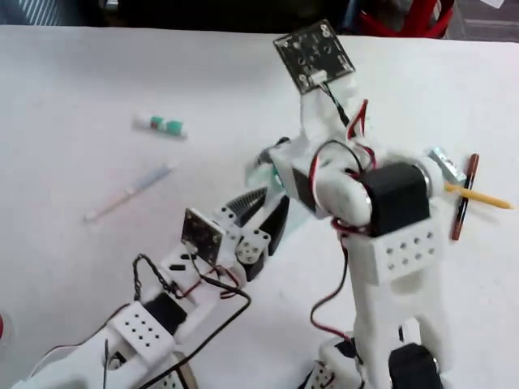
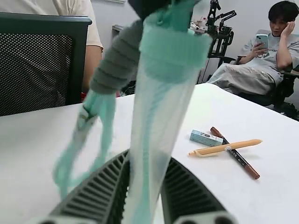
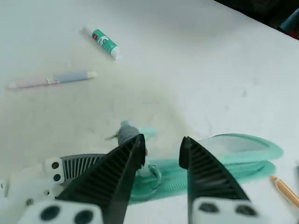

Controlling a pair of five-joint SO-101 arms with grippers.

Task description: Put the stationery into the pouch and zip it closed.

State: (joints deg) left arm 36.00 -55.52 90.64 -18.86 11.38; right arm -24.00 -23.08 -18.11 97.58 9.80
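Closest in, the left gripper (image 2: 148, 162) is clamping its ribbed grey fingers (image 2: 105, 186) on the near end of the mint see-through pouch (image 2: 163, 102), so that one's definitely got hold of it. The pouch is held up over the middle of the bench (image 1: 65, 267), stretching away from the left gripper, with a loose mint strap (image 2: 70, 154) dangling beside it. The right gripper (image 3: 161, 145) is hanging right over the pouch with its black fingers (image 3: 208, 170) parted a modest way. Nothing is pinched between them as far as I can see, though I can't tell if they're touching the fabric. None of the stationery is sitting in the pouch. Off to the right a yellow pen (image 2: 226, 148) is lying across a brown pen (image 2: 236, 155), with a small pale blue box (image 2: 205, 137) just beside them. Over on the left a pink-and-blue pen (image 3: 51, 80) is lying by itself. Farther back on that side, a glue stick (image 3: 103, 43) with a green label is lying well apart from the pouch.
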